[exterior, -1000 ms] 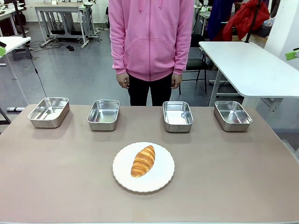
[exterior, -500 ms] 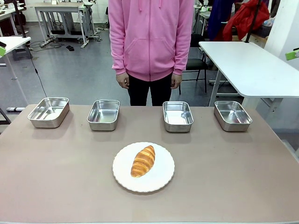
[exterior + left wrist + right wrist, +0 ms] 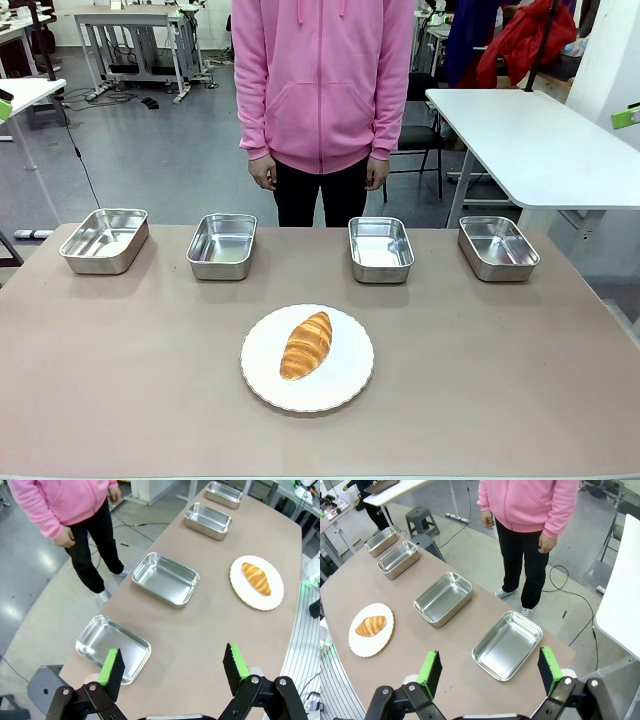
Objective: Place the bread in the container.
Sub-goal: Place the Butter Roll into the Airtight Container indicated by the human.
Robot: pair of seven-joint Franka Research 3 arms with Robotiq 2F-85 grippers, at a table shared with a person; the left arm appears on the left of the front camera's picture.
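The bread [image 3: 306,344] is a golden-brown ridged roll lying on a round white scallop-edged plate [image 3: 349,385] near the table's front middle; it also appears in the left wrist view [image 3: 256,578] and the right wrist view [image 3: 370,625]. Several shiny steel containers stand empty in a row along the far edge [image 3: 103,240] [image 3: 221,245] [image 3: 380,248] [image 3: 497,247]. My left gripper [image 3: 173,666] hangs open high above the table's left end, over the leftmost container [image 3: 113,648]. My right gripper [image 3: 490,669] hangs open above the rightmost container [image 3: 507,644]. Both hold nothing.
A person in a pink hoodie [image 3: 322,80] stands at the far side, arms down, hands [image 3: 263,172] off the table. A white side table [image 3: 540,140] stands at the right beyond the tabletop. Bare brown tabletop [image 3: 120,360] surrounds the plate.
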